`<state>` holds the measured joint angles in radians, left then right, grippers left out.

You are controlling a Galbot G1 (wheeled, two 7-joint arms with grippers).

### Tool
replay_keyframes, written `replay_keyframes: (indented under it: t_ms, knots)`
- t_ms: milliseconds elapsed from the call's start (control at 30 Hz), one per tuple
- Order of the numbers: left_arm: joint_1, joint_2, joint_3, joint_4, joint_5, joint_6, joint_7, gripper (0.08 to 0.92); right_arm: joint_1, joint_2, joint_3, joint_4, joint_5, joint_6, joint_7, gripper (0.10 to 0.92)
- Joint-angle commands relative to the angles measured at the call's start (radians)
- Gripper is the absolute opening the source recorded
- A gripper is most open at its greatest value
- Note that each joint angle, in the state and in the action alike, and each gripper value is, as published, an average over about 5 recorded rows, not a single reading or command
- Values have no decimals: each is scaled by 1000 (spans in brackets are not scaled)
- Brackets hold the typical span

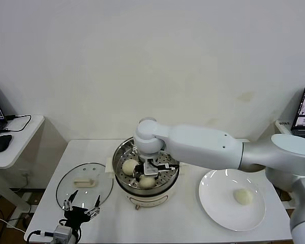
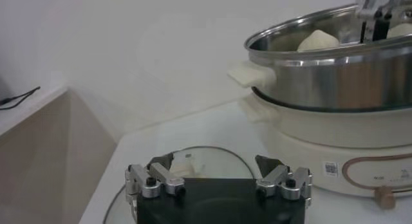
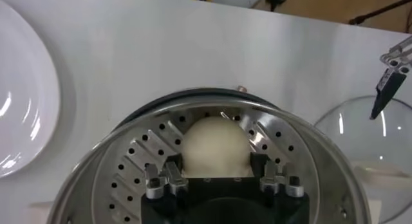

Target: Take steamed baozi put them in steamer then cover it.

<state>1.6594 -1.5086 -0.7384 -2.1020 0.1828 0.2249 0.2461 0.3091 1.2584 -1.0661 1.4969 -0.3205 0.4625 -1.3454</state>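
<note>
In the centre of the frame, the right gripper (image 1: 150, 170) reaches into the steamer (image 1: 123, 155), its fingers spread around a baozi (image 3: 215, 145) resting on the tray, probably releasing it. Two baozi lie inside and one waits on the plate (image 1: 213, 195) at lower right. The left gripper (image 1: 81, 208), spread wide, hovers at lower left over the near edge of the cover (image 1: 71, 180) lying flat on the bench (image 1: 183, 223). The steamer rim leaves little room.
</note>
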Motion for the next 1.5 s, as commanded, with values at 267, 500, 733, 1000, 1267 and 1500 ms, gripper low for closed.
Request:
replay_keyframes:
  t_ms: [267,500,733,1000,1267,1500]
  knots:
    - [4,6,2,-1,2,2,3,823,73,-82,91,0,171,-134,45,820]
    - [7,9,2,-12,1,0,12,823,160,-279,138,-34,481,-317,94,823]
    - [0,20,17,-11,0,3,19,823,215,-492,136,-45,635,-617,86,823]
    - [-10,36,34,-11,-5,8,26,823,180,-732,135,93,633,-1045,47,823]
    - [-9,43,33,-12,-14,8,27,823,134,-886,81,237,433,-1077,-7,823]
    - [1,43,29,-14,-21,6,20,823,-25,-972,86,271,254,-967,15,823]
